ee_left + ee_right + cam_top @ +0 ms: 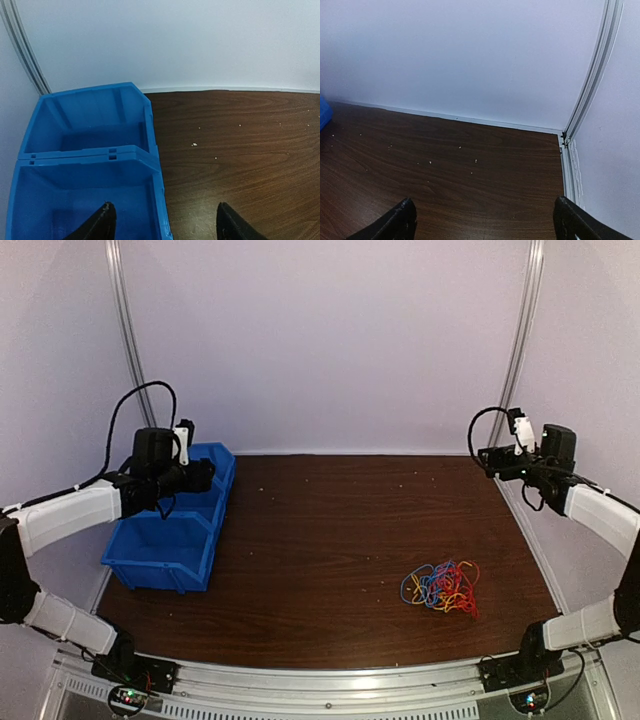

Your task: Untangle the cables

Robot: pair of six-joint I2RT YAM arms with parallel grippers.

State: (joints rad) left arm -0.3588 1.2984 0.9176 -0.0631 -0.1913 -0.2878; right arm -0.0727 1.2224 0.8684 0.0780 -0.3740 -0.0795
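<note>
The cables (442, 587) lie in one tangled heap of thin red, blue and yellow-orange wires on the dark wooden table, right of centre and toward the front. Neither wrist view shows them. My left gripper (205, 476) hangs raised over the blue bins at the left, open and empty; its fingertips (103, 220) straddle the near bin's right wall. At the far right, my right gripper (487, 460) is raised near the back wall, open with nothing between its fingertips (402, 217). Both grippers are well away from the heap.
Two blue bins (165, 558) stand end to end at the table's left edge; in the left wrist view both bins (135, 152) look empty. White walls and metal corner posts (592, 85) close in the table. Small pale crumbs (476, 160) dot the wood.
</note>
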